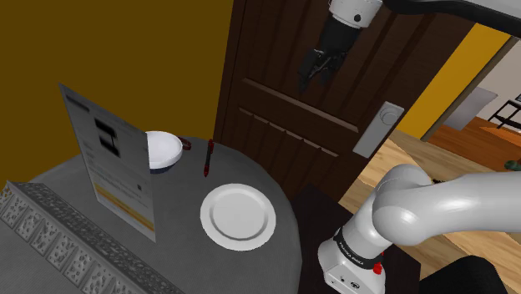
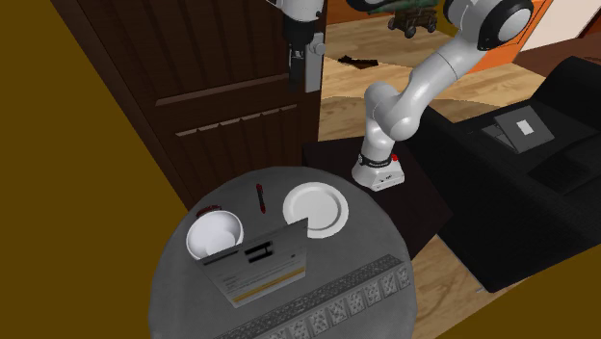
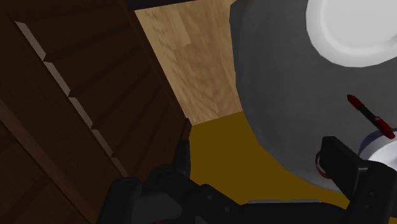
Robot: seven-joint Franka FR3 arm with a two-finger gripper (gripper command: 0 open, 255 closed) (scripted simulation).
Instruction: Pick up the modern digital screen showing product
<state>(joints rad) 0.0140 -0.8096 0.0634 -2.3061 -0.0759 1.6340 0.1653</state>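
Now, your gripper (image 1: 311, 79) hangs high before the dark wooden door (image 1: 275, 113), jaws apart, holding nothing. In the shoulder view, the digital screen (image 1: 113, 159) stands upright on the left of the round grey table (image 1: 179, 250), just left of the white bowl (image 1: 164, 149). The second exterior view adds the arm's base (image 2: 378, 173) right of the table. The wrist view gives you the red pen (image 3: 368, 114) and white plate (image 3: 356, 28) from above.
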